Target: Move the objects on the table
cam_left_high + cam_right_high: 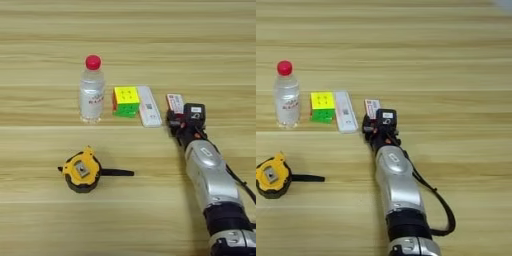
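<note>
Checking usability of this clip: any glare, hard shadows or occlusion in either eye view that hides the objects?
Left eye view: lighting even, shadows soft, a faint sheen on the water bottle; tape measure, puzzle cube and white bar are unobstructed. Both views: the right gripper covers the near end of the red-white box. Right eye view: a pale smudge at the top right corner.

An upright water bottle [92, 90], puzzle cube [126, 101], white bar [148, 106] and red-white box [175, 103] form a row; the tape measure [81, 171] lies nearer.
</note>
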`<state>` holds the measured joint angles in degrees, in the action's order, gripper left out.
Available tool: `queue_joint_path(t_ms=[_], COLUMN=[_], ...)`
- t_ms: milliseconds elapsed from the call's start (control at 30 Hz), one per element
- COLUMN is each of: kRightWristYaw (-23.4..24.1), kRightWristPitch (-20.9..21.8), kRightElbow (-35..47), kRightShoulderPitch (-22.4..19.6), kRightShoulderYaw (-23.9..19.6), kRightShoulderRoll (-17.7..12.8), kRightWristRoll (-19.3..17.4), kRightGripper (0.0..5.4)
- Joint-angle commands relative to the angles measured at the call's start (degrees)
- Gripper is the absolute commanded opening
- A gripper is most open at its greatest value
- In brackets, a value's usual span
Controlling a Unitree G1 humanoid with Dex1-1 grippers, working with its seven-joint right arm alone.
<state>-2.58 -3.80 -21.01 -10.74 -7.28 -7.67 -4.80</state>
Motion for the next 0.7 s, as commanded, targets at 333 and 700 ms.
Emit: queue_joint_path(t_ms=[333, 700], kRightWristYaw=[1.1, -1.8], kRightWristPitch=[1.5, -3.1], kRightElbow=[8.3, 36.8], kRightShoulderPitch=[2.0, 17.6], kRightShoulderYaw=[0.4, 1.1], kRightShoulderRoll=[-0.6, -0.9], kRightWristRoll=[2.2, 1.6], kRightGripper=[3.97, 5.34])
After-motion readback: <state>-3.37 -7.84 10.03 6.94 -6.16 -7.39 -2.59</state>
